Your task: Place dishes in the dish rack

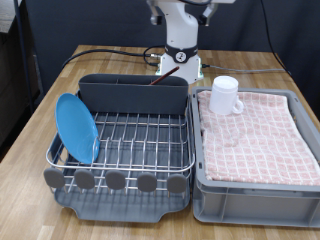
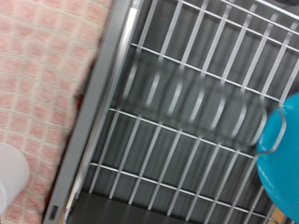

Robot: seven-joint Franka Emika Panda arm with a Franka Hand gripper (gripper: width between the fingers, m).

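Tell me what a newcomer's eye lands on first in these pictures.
The light-blue plate stands out, propped on edge in the wire grid at the exterior view's left side of the dark grey dish rack. Next comes the white mug, sitting on the pink checked towel in the grey bin at the exterior view's right. The end effector shows only at the top of the exterior view.
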